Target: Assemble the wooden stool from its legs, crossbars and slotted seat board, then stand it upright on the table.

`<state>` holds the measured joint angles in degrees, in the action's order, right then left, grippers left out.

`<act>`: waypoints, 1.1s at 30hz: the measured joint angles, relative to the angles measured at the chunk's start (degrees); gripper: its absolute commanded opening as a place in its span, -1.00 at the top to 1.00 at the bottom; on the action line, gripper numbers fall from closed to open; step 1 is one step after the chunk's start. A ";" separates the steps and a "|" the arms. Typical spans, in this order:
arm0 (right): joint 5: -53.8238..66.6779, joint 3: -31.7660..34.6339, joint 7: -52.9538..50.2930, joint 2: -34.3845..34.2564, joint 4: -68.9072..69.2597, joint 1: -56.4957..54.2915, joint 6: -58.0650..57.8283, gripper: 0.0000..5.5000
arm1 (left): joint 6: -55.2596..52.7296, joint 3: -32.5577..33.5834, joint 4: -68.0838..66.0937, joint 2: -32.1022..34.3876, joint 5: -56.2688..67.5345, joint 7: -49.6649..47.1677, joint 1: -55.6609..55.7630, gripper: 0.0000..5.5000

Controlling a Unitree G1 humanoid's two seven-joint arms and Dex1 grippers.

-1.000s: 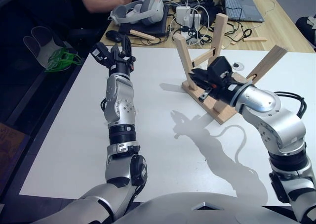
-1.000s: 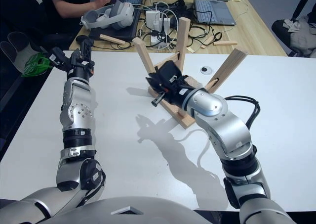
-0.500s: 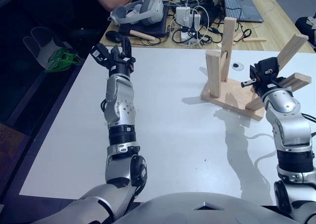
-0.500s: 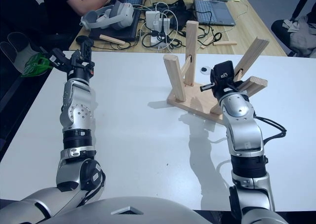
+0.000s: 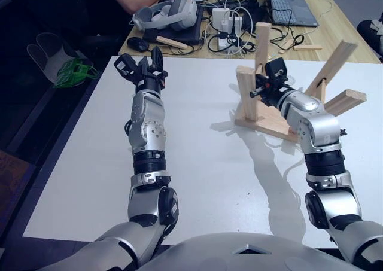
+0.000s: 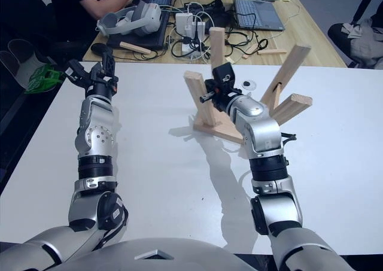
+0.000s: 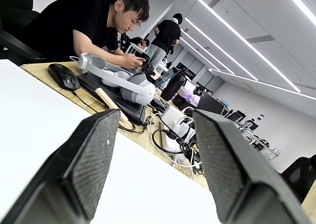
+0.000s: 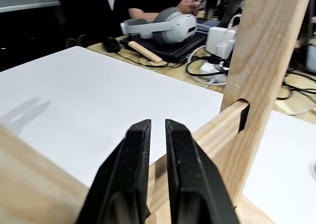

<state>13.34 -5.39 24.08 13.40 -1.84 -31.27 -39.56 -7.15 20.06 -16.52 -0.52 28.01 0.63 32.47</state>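
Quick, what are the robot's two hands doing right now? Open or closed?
Left gripper: open, holding nothing.
Right gripper: shut, nothing between its fingers, close to the stool.

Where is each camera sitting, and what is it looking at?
Left eye view: on the head, looking forward and down at the table, the upside-down stool and both arms.
Right eye view: beside it, same scene, slightly offset.
Left wrist view: on the left wrist, looking past the open left gripper toward the cluttered desk.
Right wrist view: on the right wrist, looking past the shut right gripper at the stool's crossbar and leg.
Shared: both wrist views catch the white headset.
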 measured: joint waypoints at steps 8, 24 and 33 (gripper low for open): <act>5.06 -1.05 4.04 -1.15 7.34 1.97 -5.07 0.80 | 0.00 0.02 0.00 0.00 -0.04 -0.48 0.03 0.01; -3.98 22.77 -6.99 12.53 12.96 -2.26 15.34 0.98 | -24.86 -11.03 17.94 16.83 -10.58 0.79 -3.79 0.23; -6.32 28.84 -3.20 18.65 -21.65 15.20 26.95 1.00 | -41.13 -25.20 24.29 9.30 -14.37 -1.48 -15.64 0.79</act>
<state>7.02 23.45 20.88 32.05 -23.49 -16.06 -12.61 -48.27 -5.14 7.77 8.78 13.64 -0.84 16.83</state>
